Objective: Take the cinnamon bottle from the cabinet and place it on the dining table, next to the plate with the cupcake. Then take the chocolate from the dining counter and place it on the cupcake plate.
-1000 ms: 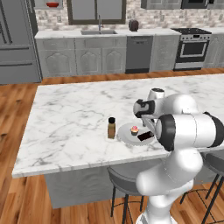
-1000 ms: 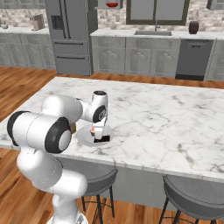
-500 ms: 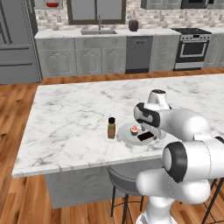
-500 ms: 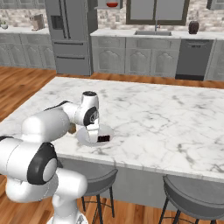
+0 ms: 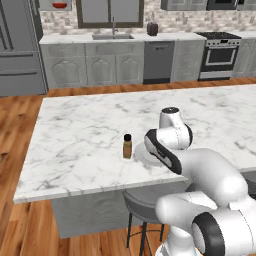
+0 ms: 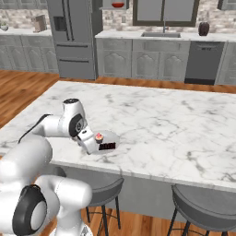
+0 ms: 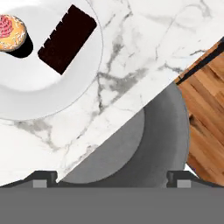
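A: Starting from the left of the island, what stands there?

B: The cinnamon bottle (image 5: 128, 146) stands upright on the dining table (image 5: 90, 125), near its front edge. Just to its right lies the plate (image 5: 141, 156), partly hidden in the left base view by the arm.

A: And on the plate?

B: In the right base view the cupcake (image 6: 98, 138) sits toward the plate's left, and the chocolate (image 6: 107, 146) lies flat beside it, to the right and nearer the table's edge. The hand view shows the bar on the plate's surface, close to the cupcake but apart from it.

A: The gripper?

B: The gripper (image 7: 110, 177) holds nothing; its tips stand wide apart, over the table's edge with a grey stool (image 7: 144, 144) below. Its exact height above the marble is hard to judge.
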Tool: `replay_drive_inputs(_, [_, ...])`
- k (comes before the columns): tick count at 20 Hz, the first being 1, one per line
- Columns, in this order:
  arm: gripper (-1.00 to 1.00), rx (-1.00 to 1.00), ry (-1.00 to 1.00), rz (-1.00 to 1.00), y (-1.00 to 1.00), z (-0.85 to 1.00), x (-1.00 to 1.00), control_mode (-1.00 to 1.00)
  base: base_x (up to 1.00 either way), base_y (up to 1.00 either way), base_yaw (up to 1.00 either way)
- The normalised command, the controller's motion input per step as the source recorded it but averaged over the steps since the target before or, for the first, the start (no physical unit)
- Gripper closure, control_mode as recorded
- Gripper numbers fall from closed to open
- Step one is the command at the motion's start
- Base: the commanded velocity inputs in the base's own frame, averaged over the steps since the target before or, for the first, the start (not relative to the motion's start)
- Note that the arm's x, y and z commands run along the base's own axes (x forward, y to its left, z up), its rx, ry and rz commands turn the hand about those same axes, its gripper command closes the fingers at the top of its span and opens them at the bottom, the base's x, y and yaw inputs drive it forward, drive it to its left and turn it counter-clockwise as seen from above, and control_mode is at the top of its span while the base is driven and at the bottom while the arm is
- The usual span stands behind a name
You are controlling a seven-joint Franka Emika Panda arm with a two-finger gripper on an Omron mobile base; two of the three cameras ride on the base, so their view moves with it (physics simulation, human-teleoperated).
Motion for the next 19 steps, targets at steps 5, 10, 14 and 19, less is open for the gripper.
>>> replay_drive_inputs(5, [-1.00,-0.13,0.00,0.44,0.25,0.14,-0.59,-1.00,0.00,0.00,0.00])
replay_drive_inputs(10, [-1.00,-0.03,0.00,0.46,0.10,0.16,-0.59,-1.00,0.00,0.00,0.00])
replay_drive_inputs(14, [-1.00,-0.01,-0.07,0.50,0.00,0.09,-0.64,-1.00,0.00,0.00,0.00])
replay_drive_inputs(19, [-1.00,0.00,-0.13,0.44,0.00,0.09,-0.64,-1.00,0.00,0.00,0.00])
